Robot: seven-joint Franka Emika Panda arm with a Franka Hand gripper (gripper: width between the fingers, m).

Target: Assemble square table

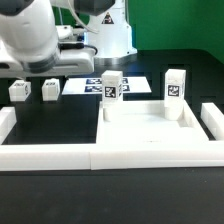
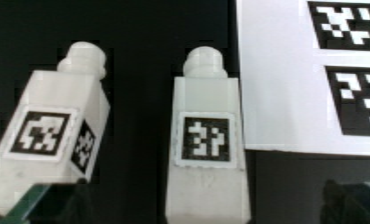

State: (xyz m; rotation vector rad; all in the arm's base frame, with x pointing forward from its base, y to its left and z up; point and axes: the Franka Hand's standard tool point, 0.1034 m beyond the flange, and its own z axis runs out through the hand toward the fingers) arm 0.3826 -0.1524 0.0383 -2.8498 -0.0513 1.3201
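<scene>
The white square tabletop (image 1: 150, 130) lies at the exterior view's right, with two tagged legs standing upright at its far corners (image 1: 112, 86) (image 1: 176, 86). Two more white legs lie on the black table at the exterior view's left (image 1: 18, 90) (image 1: 50, 90). My gripper (image 1: 36, 70) hangs just above them. In the wrist view both lying legs show side by side (image 2: 57, 125) (image 2: 208, 125). My gripper (image 2: 200, 205) is open, its dark fingertips (image 2: 36, 205) wide apart on either side of the nearer leg's end, and it grips nothing.
The marker board (image 2: 324, 70) lies flat just beside the lying legs, and it also shows in the exterior view (image 1: 95, 85). The long low white border wall (image 1: 100, 157) runs along the front and turns up both sides. The arm's white base (image 1: 110, 35) stands behind.
</scene>
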